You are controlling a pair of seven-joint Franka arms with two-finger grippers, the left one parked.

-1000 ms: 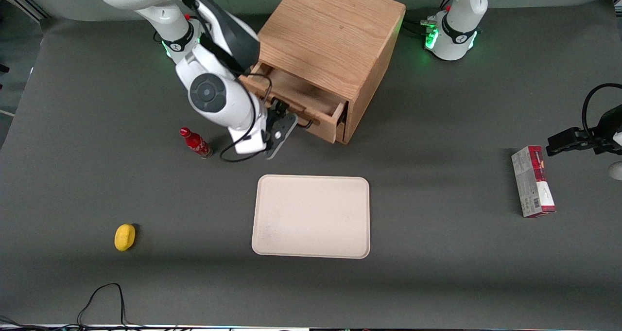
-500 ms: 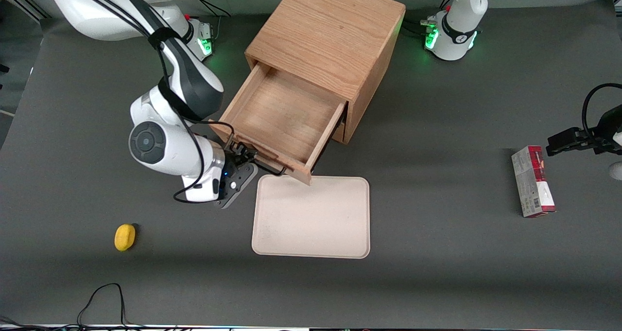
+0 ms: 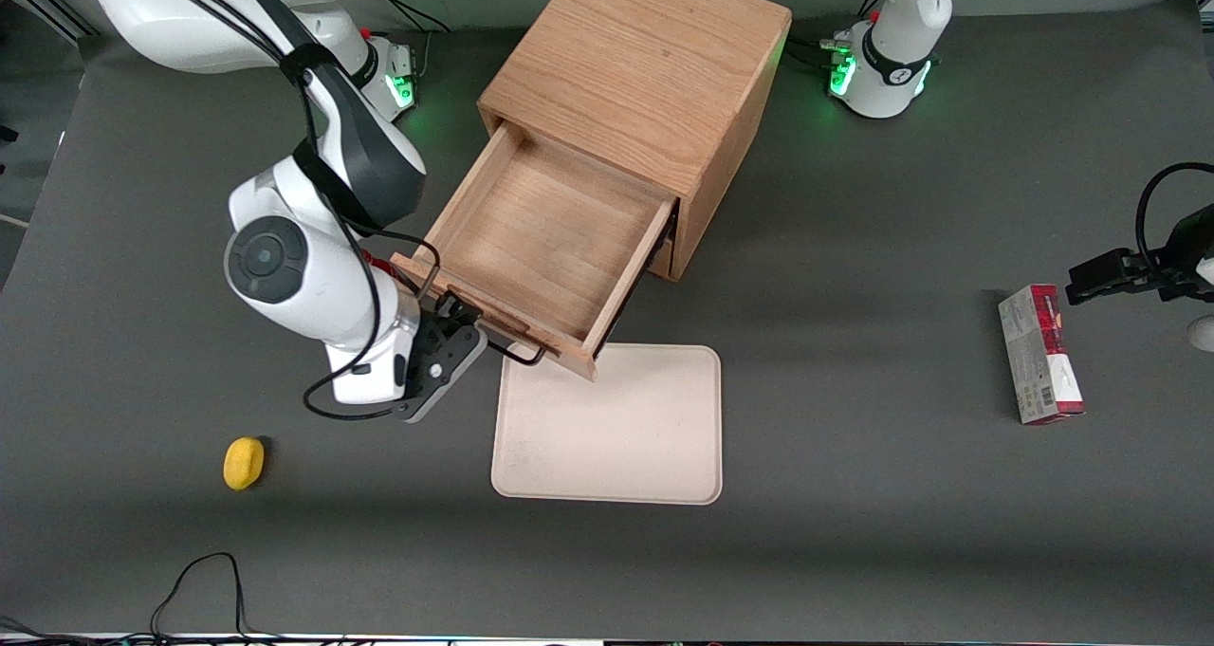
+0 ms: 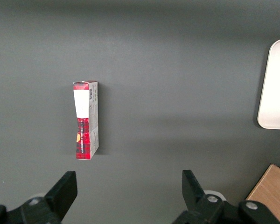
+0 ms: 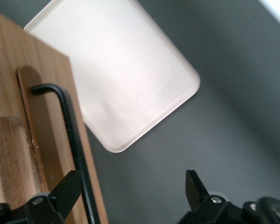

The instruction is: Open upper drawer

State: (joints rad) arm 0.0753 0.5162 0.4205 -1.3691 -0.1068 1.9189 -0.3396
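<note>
Moved: upper drawer (image 3: pixel 536 248) slid a little farther out of the cabinet (image 3: pixel 654 67) since half a second ago.
Drawer front: overhangs the tray (image 3: pixel 616 428).
Gripper (image 3: pixel 462 326): fingers spread wide around the black handle (image 5: pixel 70 135).

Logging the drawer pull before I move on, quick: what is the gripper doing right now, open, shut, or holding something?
Gripper: open, holding nothing. Its fingers stand apart at the black handle of the pulled-out upper drawer, not clamped on it.
</note>
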